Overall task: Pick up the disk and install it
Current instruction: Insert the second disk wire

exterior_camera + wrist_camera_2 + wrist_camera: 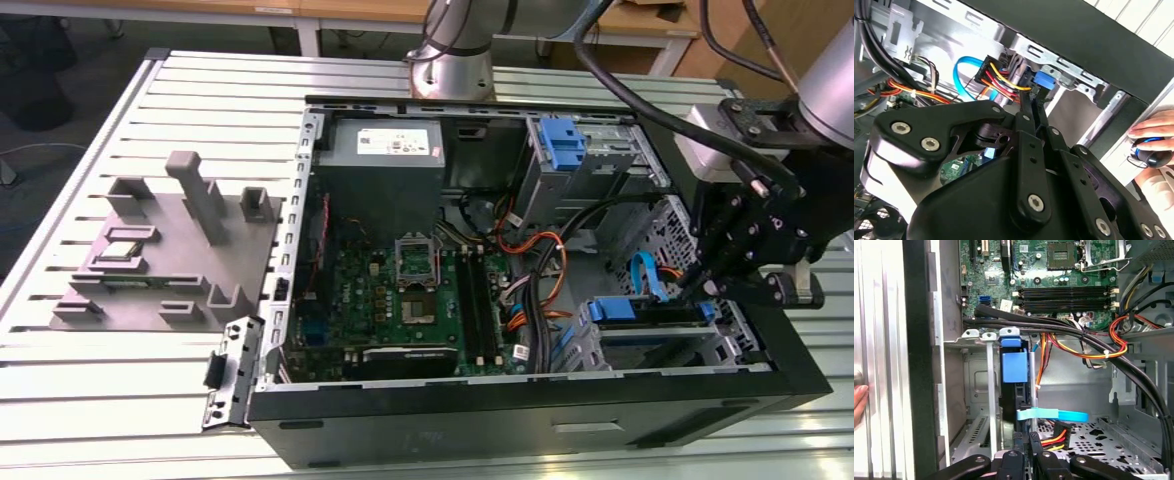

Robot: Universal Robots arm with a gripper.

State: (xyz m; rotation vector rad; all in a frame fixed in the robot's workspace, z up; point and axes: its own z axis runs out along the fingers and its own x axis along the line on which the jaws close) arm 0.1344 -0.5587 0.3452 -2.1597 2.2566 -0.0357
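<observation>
The disk [627, 310] lies in the lower drive cage of the open computer case [534, 400], at the exterior view's right, its blue rail end showing. In the first wrist view the disk [1014, 370] stands edge-on in the cage slot, with a blue tab at its far end. My gripper [707, 290] hangs over the cage at the disk's near end. In both wrist views the gripper's [1034, 102] black fingers sit close together on the disk's edge, and the blue end [1046, 80] shows just beyond their tips. The gripper [1026, 447] meets the disk's near edge.
Yellow, red and orange cables [1079, 347] and a light blue flat cable [1054, 415] cross beside the cage. A grey power-supply box [380, 150], the motherboard [400, 300] and an upper bay with a blue bracket [561, 140] share the case. A grey fixture [160, 250] stands outside it. A person's hand [1154, 145] rests nearby.
</observation>
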